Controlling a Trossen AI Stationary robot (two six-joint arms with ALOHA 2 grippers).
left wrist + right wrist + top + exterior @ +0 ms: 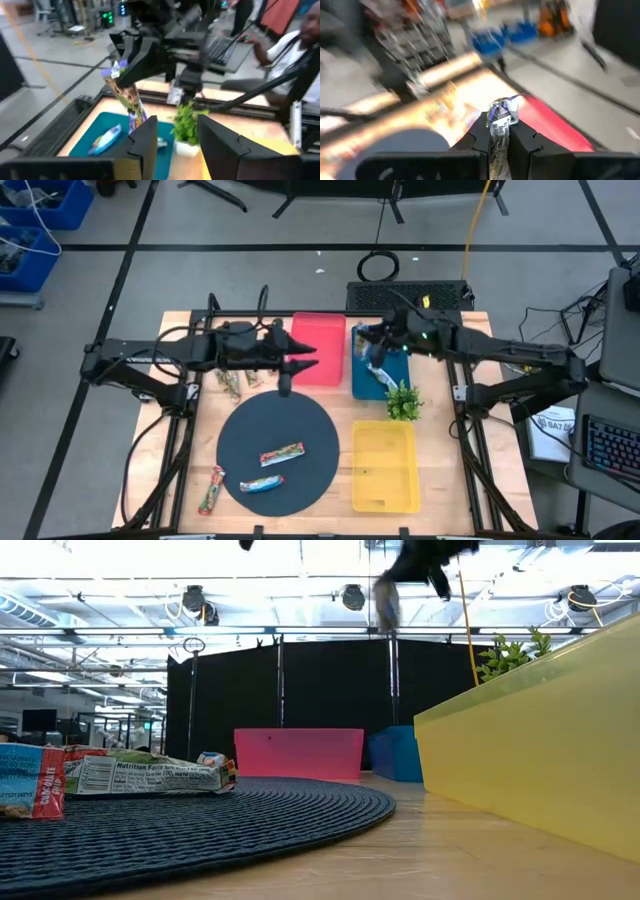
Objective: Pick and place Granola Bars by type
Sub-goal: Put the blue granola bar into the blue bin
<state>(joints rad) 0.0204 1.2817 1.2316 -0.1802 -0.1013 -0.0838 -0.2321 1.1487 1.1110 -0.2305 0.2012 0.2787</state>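
My right gripper (368,352) is shut on a silvery-tan granola bar (127,95) above the blue tray (356,376). A blue-white bar (106,139) lies inside that tray. My left gripper (303,366) is open and hovers over the left side of the red tray (318,340), facing the right gripper. An orange-green bar (282,453) and a blue-white bar (262,482) lie flat on the dark round mat (240,430). One more orange bar (211,490) lies on the table beside the mat. Further bars (230,384) lie under the left arm. My right gripper pinches the silvery-tan bar between its two fingers near the bar's upper end (501,125). The crimped tip (504,111) sticks out past the fingertips. The bar hangs tilted below the fingers (386,602), lifted clear above the blue tray.
A yellow tray (385,465) stands at the table's near right. A small green plant (403,402) sits between it and the blue tray, close under the right gripper. A person sits beyond the table in the left wrist view (295,45).
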